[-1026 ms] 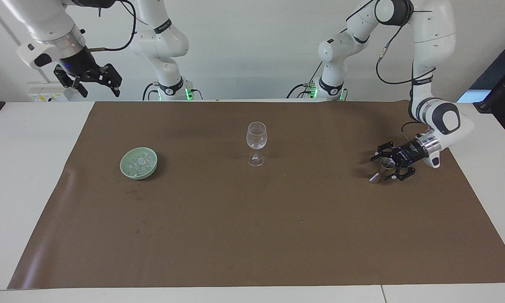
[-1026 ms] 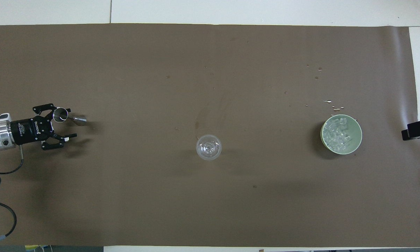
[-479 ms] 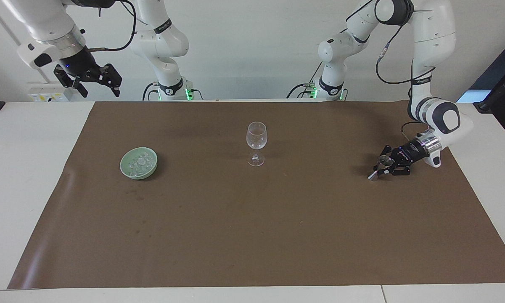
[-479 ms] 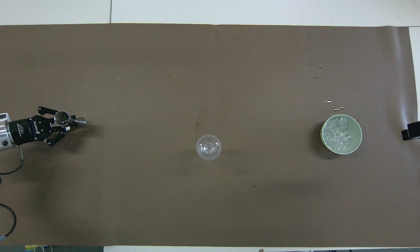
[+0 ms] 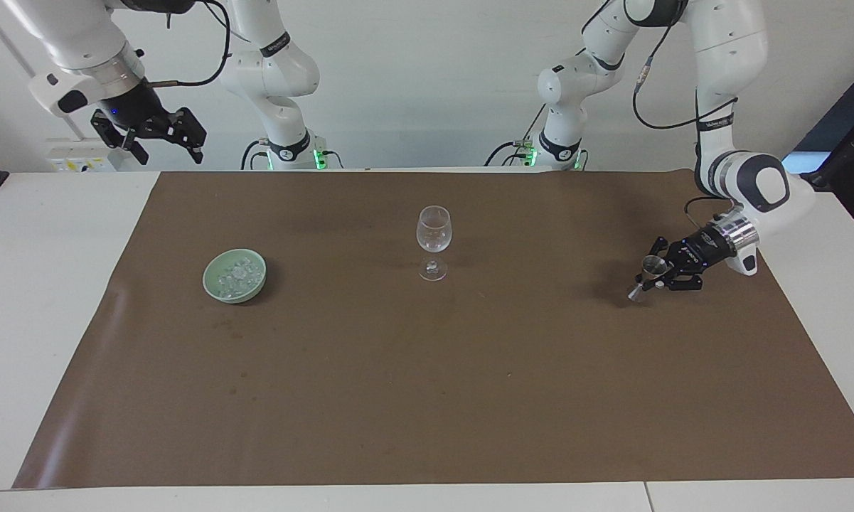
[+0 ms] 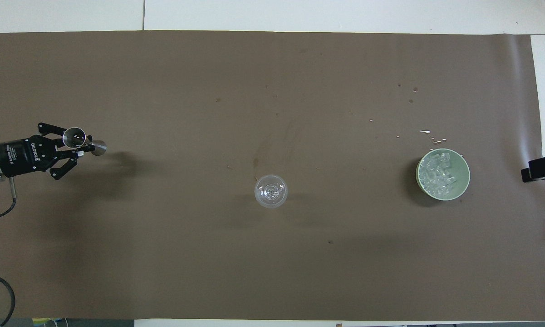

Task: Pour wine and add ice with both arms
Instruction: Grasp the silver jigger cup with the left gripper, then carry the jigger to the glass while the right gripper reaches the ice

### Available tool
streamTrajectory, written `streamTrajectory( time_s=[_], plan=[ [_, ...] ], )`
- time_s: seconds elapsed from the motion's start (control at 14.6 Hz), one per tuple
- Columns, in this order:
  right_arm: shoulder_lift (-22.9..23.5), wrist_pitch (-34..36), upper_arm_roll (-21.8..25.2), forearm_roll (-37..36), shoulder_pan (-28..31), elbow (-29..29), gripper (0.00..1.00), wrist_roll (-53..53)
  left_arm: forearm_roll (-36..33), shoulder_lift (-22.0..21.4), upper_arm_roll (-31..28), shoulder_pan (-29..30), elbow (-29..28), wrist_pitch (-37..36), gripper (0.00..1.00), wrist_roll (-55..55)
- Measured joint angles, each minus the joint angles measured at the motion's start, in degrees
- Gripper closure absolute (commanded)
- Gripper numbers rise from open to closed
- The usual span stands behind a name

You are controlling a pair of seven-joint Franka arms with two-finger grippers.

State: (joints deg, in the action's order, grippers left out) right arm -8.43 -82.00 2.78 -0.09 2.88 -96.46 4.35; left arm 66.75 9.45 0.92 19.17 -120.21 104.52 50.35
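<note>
- Ice [image 6: 439, 175] is heaped in the pale green bowl [image 5: 213, 288], which sits on the brown mat [image 5: 427, 398] toward my right arm's end of the table. It's well apart from the wine glass [image 5: 434, 238], which stands upright mid-mat.
- My left gripper [image 5: 660, 276] is clamped on the little steel jigger [image 5: 648, 276] at the waist, over the mat at my left arm's end. The jigger is well clear of the surface.
- My right gripper [image 5: 162, 136] hangs high up at its own end with its fingers spread and nothing in them. It's waiting.
- What could go wrong: the jigger's waist is thin and slick, so it could swivel in my grip on the way over and dump whatever's in it on the mat. I can't tell how full it is.
- The glass is tall on a thin stem, so if I come in low and clip the rim, it tips.
- The cubes are small and glassy, so a sloppy pinch later could squirt one out. There are already droplets or bits on the mat near the bowl.
- Count: one glass, one jigger, one bowl, one heap of ice with too many cubes to count, and two arms.
</note>
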Motion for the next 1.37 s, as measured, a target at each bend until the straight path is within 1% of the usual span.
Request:
streamTrajectory(
  time_s=[0.21,0.34,0.55,0.68,0.82,1.03,1.16,1.3,1.37],
  plan=[
    [0.0,-0.01,0.03,0.0,-0.07,0.0,0.0,0.0,-0.5,-6.75,0.1,-4.27,-0.34,-4.06,1.0,6.19],
    [0.0,0.0,-0.02,0.0,-0.16,-0.02,0.0,0.0,-2.99,-10.28,0.27,-8.16,-0.72,-4.93,1.0,9.88],
    [-0.01,-0.25,-0.02,0.0,-0.19,-0.34,0.0,0.05,-4.53,-14.15,0.51,-15.1,-0.96,-4.87,1.0,14.15],
    [-0.17,-3.67,-0.17,0.09,-0.32,-1.87,0.0,0.63,-7.65,-15.73,0.69,-20.85,-1.11,-3.58,1.0,18.38],
    [-1.0,-9.3,-0.29,0.3,-0.71,-6.46,0.0,0.86,-11.12,-16.13,0.85,-26.77,-1.4,-0.55,1.0,23.22],
    [-2.19,-18.65,-0.31,0.34,-1.13,-16.13,0.0,0.87,-15.28,-16.03,0.93,-33.9,-1.82,4.97,1.0,29.25],
    [-2.41,-24.97,-0.3,0.34,-1.13,-21.9,0.0,1.49,-17.63,-15.99,0.95,-37.8,-1.82,8.69,1.0,33.35],
    [-2.27,-29.16,-0.23,0.34,-1.04,-26.14,0.0,2.94,-20.9,-15.79,0.96,-40.98,-1.81,12.06,1.0,37.19],
    [-1.86,-31.04,-0.16,0.34,-1.02,-28.0,0.03,3.21,-23.11,-15.58,0.96,-42.45,-1.81,13.43,1.0,39.21]
  ],
)
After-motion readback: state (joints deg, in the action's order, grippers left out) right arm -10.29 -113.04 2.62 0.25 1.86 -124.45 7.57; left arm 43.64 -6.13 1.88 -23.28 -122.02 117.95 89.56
